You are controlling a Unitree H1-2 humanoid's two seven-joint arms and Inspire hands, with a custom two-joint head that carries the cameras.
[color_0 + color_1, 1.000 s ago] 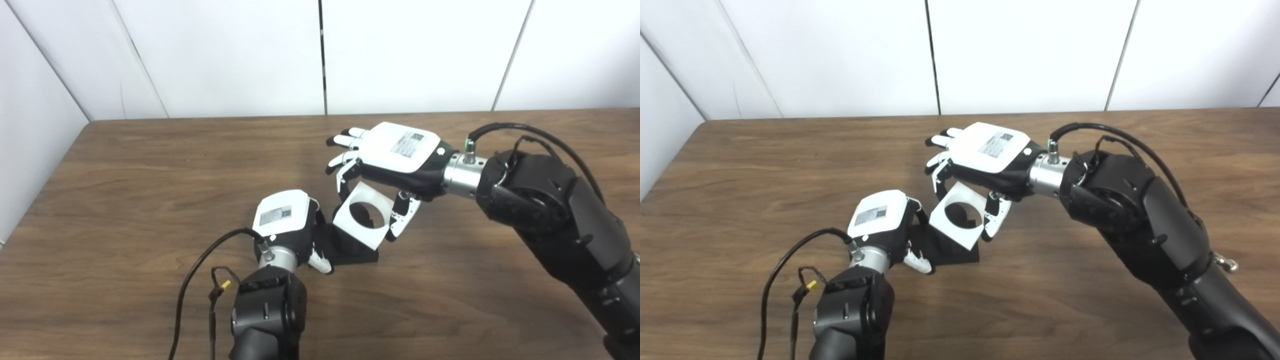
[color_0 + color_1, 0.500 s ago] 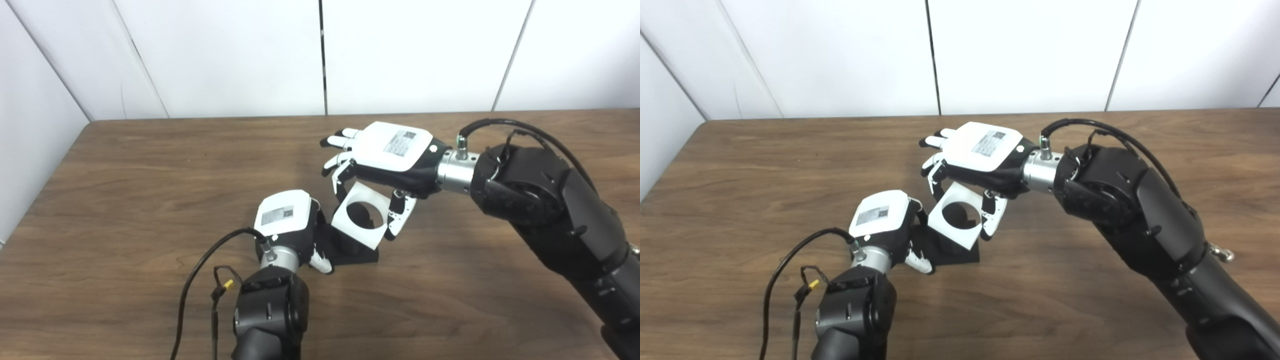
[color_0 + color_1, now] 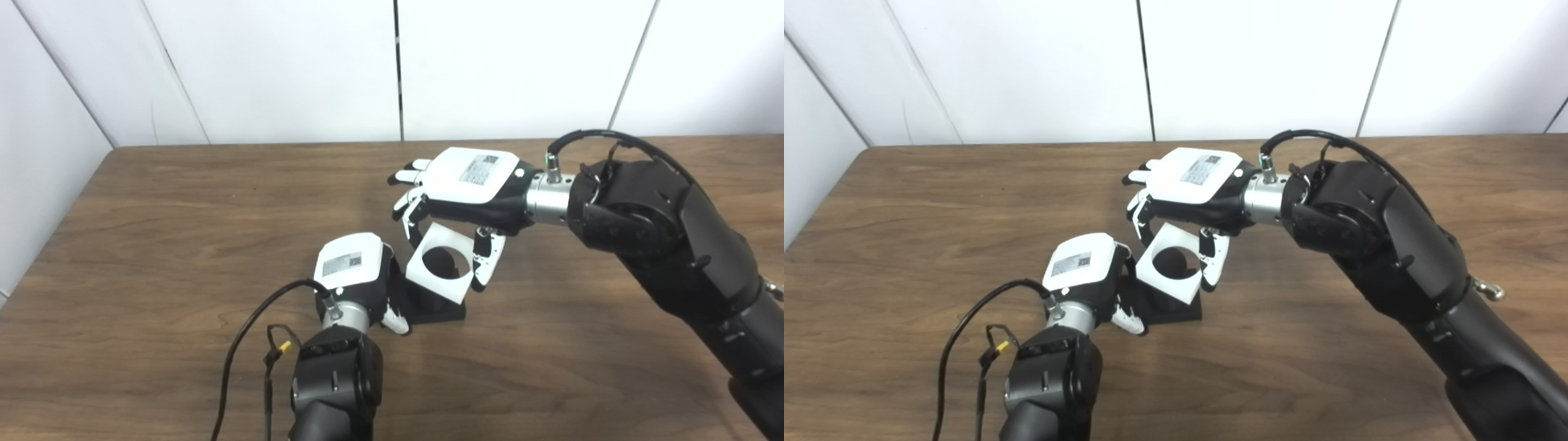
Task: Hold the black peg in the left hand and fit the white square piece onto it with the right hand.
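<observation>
White square piece point(image 3: 440, 263) tilted, pinched by right robot hand point(image 3: 468, 190) | left robot hand point(image 3: 354, 272) grips black peg point(image 3: 436, 301)

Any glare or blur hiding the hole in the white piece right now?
Left eye view: white square piece sharp, no glare, hole dark with black peg behind. Right eye view: same, right hand casts soft shadow on table; peg detail lost in black.
</observation>
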